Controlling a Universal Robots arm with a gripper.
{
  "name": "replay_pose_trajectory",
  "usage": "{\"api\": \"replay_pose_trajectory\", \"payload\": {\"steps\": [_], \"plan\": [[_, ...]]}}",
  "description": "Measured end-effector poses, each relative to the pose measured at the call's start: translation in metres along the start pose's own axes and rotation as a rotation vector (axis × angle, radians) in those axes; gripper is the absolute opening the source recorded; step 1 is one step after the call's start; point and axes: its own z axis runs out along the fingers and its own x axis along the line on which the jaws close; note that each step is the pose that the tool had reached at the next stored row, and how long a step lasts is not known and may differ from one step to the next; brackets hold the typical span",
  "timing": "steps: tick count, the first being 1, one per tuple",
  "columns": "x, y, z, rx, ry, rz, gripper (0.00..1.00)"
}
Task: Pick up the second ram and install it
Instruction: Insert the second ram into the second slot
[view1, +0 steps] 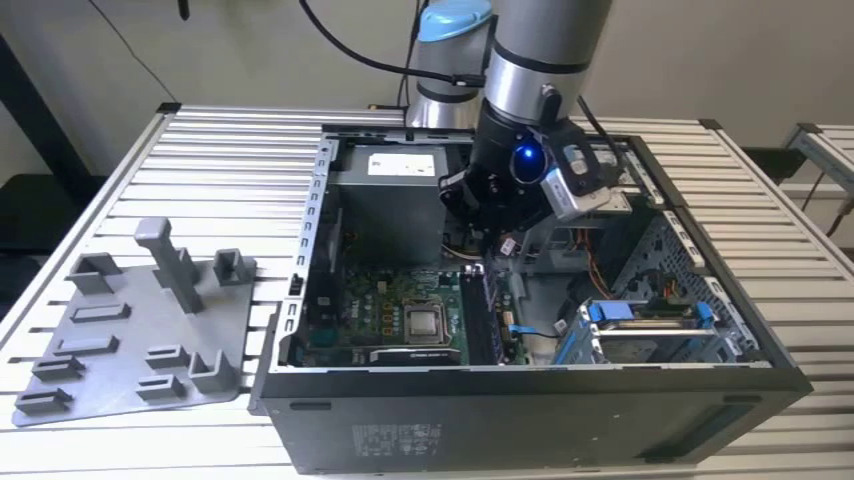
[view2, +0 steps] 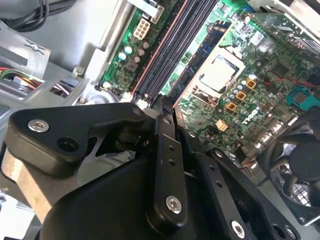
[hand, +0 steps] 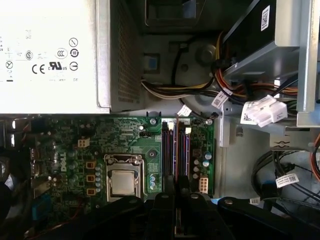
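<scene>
The open dark grey computer case (view1: 534, 410) looks like matt painted metal. The flat grey tray with upright pegs (view1: 134, 340) is dull, smooth plastic. The ribbed white table (view1: 200, 150) has a satin metal look. The green motherboard (hand: 125, 135) is glossy, its square processor lid (hand: 123, 183) brushed silver metal. The black gripper (view2: 165, 115) is matt, with shiny screws.

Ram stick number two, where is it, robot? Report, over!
Gripper shut on the second ram, inside the computer case. Ram edge-on over the memory slots; seated or not, cannot tell. No obstruction seen at the slots.
</scene>
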Motion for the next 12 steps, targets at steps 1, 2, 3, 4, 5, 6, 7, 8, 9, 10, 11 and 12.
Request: {"api": "replay_pose_trajectory", "payload": {"steps": [1,2,3,4,5,6,7,8,9,10,11,12], "plan": [[0.0,0.0,0.0004,0.0013,0.0003,0.0,0.14],[-0.0001,0.0,0.0008,0.0026,0.0004,0.0,0.14],[-0.0001,0.0,0.0011,0.0042,0.0004,0.0,0.14],[-0.0001,0.0,0.0012,0.0056,0.0004,0.0,0.14],[0.0,0.0,0.0012,0.0066,0.0004,0.0,0.14],[0.0,-0.0001,0.0012,0.0072,0.0004,0.0,0.14],[0.0,0.0,0.0012,0.0073,0.0004,0.0,0.14],[0.0,0.0,0.0013,0.0074,0.0004,0.0,0.14],[0.0,0.0,0.0013,0.0074,0.0003,0.0,0.14],[-0.0001,0.0,0.0014,0.0075,0.0003,0.0,0.14],[-0.0001,0.0,0.0021,0.0071,0.0002,0.0,0.14],[-0.0001,0.0,0.0027,0.0071,0.0003,0.0,0.14]]}}
